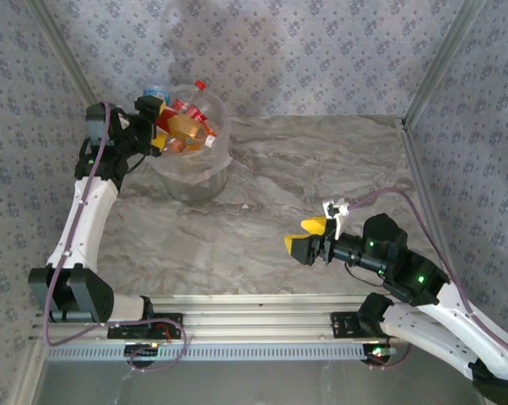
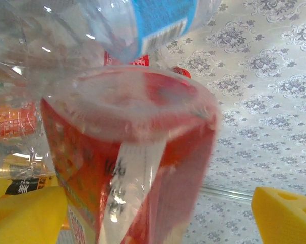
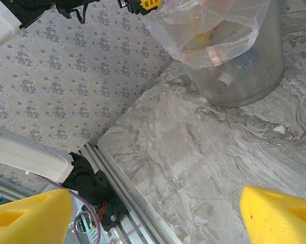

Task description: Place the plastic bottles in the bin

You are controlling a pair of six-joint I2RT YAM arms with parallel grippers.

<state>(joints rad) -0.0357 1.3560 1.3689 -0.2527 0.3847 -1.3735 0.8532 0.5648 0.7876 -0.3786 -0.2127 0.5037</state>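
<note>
1. Bottles (image 1: 189, 121) lie heaped in the bin (image 1: 195, 181) at the far left of the table (image 1: 321, 160); they are thin, light, slick plastic that dents easily, best taken across the body
2. Left gripper (image 1: 159, 124) sits at the bin's rim, pads spread wide; a red-labelled bottle (image 2: 132, 152) lies between them, clear of the right pad (image 2: 285, 213), so not clamped, I judge
3. Right gripper (image 1: 305, 235) hovers wide and empty above the table
</note>
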